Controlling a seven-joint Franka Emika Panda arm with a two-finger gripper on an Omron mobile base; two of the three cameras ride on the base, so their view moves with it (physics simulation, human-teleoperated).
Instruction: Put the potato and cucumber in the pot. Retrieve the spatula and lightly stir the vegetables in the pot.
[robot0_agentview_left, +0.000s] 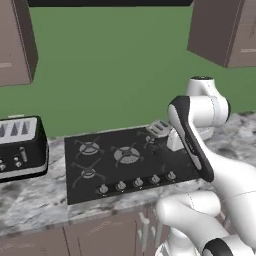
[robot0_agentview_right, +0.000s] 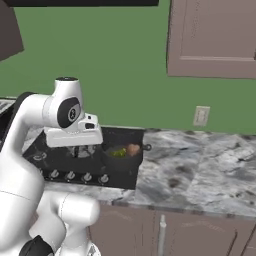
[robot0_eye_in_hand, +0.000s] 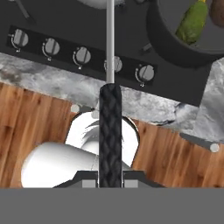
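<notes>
Wall: plain green, filling the upper middle of the frame.
Cabinets (robot0_agentview_left: 17, 42): brown, one at upper left, another at upper right.
Toaster (robot0_agentview_left: 21, 146): black with a silver top and slots — at the left edge, standing on the bench.
Bench (robot0_agentview_left: 35, 200): grey marbled stone, running across the lower half.
Cooktop (robot0_agentview_left: 125, 160): black glass set into the bench at centre, with grates and burners.
Knobs (robot0_agentview_left: 137, 182): a row of five silver ones along the cooktop's near edge.
Arm (robot0_agentview_left: 200, 130): white with dark joints — rising from lower right, covering the cooktop's right end.
Lower cabinets: brown doors along the bottom left.
</notes>
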